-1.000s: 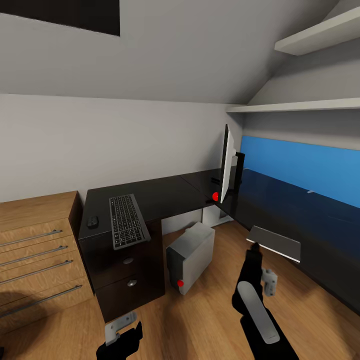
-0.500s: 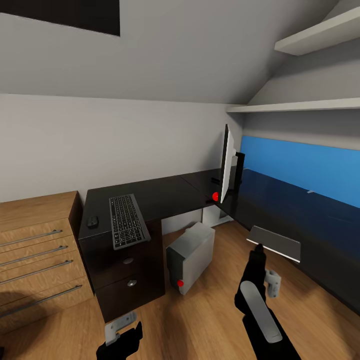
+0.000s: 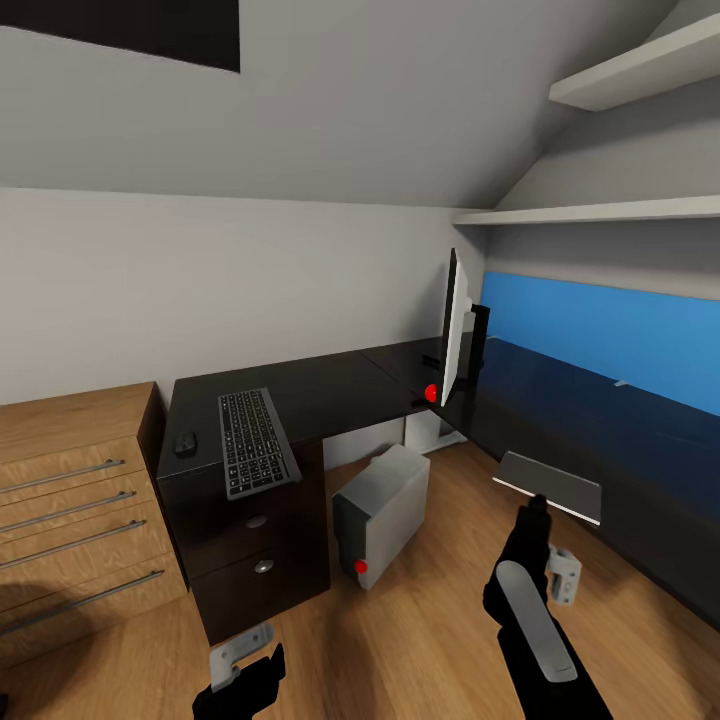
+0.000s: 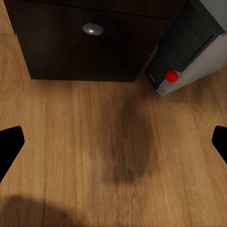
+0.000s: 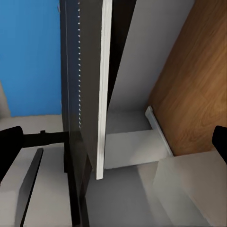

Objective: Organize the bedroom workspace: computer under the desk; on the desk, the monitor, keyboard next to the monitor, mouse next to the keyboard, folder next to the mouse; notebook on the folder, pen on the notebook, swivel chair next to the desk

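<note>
**Right arm slides toward the notebook at the desk edge**

Since a second ago the right arm has shifted rightward and slightly lower in the head view, while everything else sits unchanged. The right gripper now points at the near edge of the notebook, which lies flat on the desk with its pale edge overhanging the front. In the right wrist view its dark fingertips stand far apart, holding nothing. The left gripper hangs low over the wooden floor, fingers likewise spread and empty, facing a black drawer.

The keyboard lies on the desk's left wing, with the mouse just beside it. The monitor stands at the corner, seen edge-on. The computer rests on the floor under the desk, beside the drawers. A wooden cabinet adjoins the desk's left end.
</note>
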